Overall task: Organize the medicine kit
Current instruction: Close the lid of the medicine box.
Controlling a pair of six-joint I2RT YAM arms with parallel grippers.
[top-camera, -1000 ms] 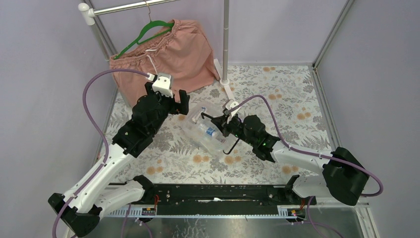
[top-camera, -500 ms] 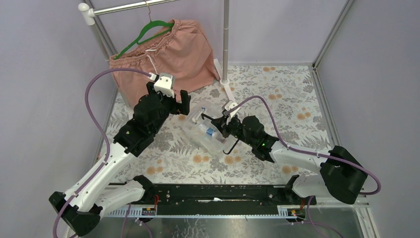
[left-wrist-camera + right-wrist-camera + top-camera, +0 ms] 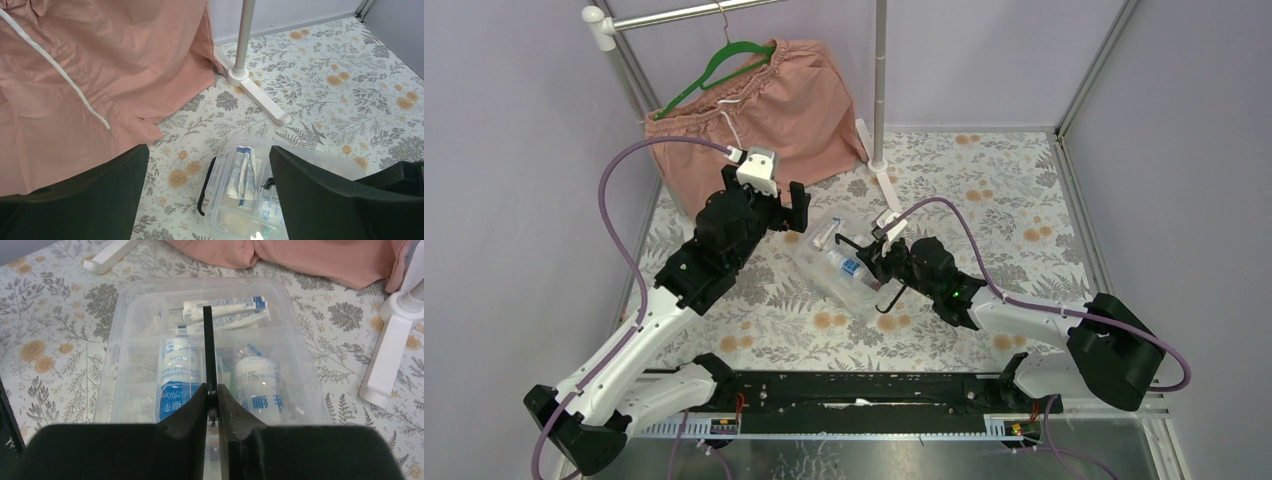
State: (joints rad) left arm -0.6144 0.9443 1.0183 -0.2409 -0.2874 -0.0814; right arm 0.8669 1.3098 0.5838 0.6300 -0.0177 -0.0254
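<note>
Clear medicine kit point(image 3: 131, 330), black handle point(image 3: 208, 340) in tight right gripper point(image 3: 212, 391); left gripper point(image 3: 207, 151) wide.

Right tool point(image 3: 212, 391) pinching black handle point(image 3: 207, 340), clear box point(image 3: 119, 315) beneath, bandage rolls point(image 3: 177, 372) inside

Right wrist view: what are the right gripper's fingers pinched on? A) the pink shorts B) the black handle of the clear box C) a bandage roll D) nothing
B: the right gripper closes on the thin black handle above the clear box; the rolls lie inside it.
</note>
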